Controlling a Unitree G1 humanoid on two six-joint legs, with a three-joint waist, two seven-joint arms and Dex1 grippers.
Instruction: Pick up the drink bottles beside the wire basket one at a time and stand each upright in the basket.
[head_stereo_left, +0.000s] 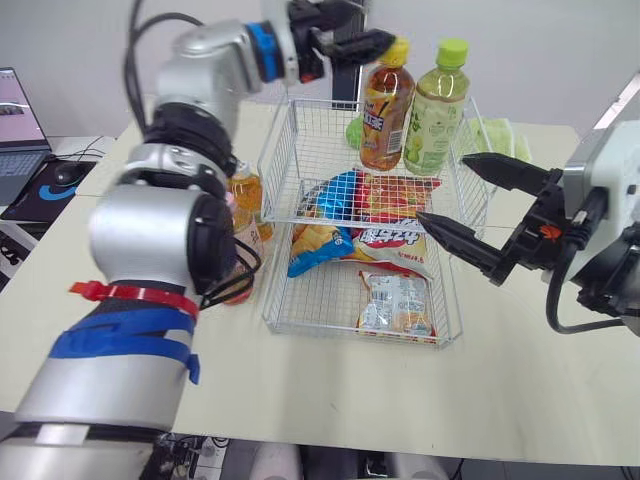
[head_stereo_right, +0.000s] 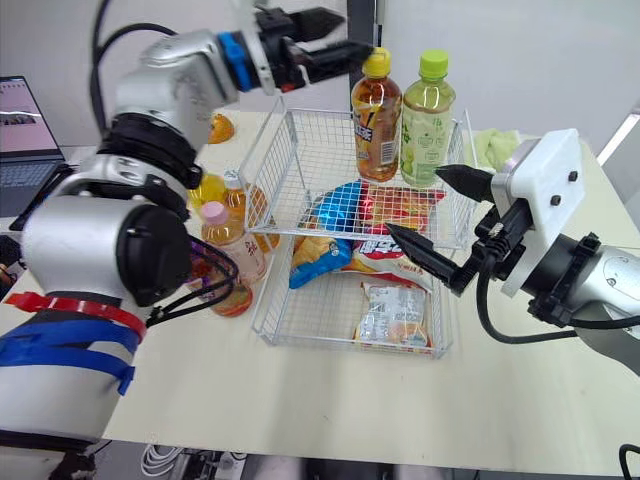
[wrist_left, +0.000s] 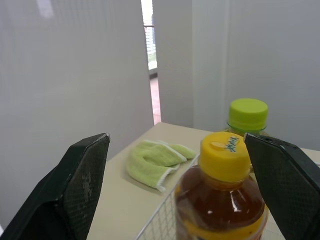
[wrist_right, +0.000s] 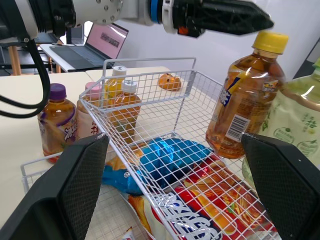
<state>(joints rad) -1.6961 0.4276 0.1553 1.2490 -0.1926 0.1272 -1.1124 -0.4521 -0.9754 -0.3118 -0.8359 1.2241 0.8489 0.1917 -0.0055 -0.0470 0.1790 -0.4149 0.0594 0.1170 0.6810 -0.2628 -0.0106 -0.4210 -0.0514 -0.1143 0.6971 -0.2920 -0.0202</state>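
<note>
While reading the far end of the wire basket (head_stereo_left: 280, 140), count two bottles upright there: an amber bottle (head_stereo_left: 385, 115) with a yellow cap and, just beside it on the robot's right, a green bottle (head_stereo_left: 432, 120) with a lime cap. Snack packets (head_stereo_left: 395, 300) flat on the basket floor, nearer the robot. Left end effector (head_stereo_right: 355, 32) close by the yellow cap, a little above it and to its left, fingers (wrist_left: 82, 170) spread wide and pinching nothing; seen along the wrist, one finger to either side of the cap with a clear gap only on the left. Right end effector (head_stereo_left: 440, 187) likewise spread and empty, hanging at the basket's right wall, one fingertip above the packets, the other near the green bottle's base. Judged as the tail of a placing step: amber bottle standing on its own, no grip on it. Several more bottles (head_stereo_right: 228, 240) on the surface (head_stereo_left: 330, 400) just beside the basket's left wall, bunched close, partly hidden behind the left forearm from the head. Next, probably: draw the left end effector up and away from the cap without brushing it, swing out over the left wall, and settle on one bottle at the edge of the bunch. Calls for a spread that takes in one body only, a grip that leaves the neighbours standing, and a straight lift before crossing the wire. Green cloth (wrist_left: 152, 162) beyond the basket and laptop (head_stereo_left: 15, 130) far left, both out of the way.
</note>
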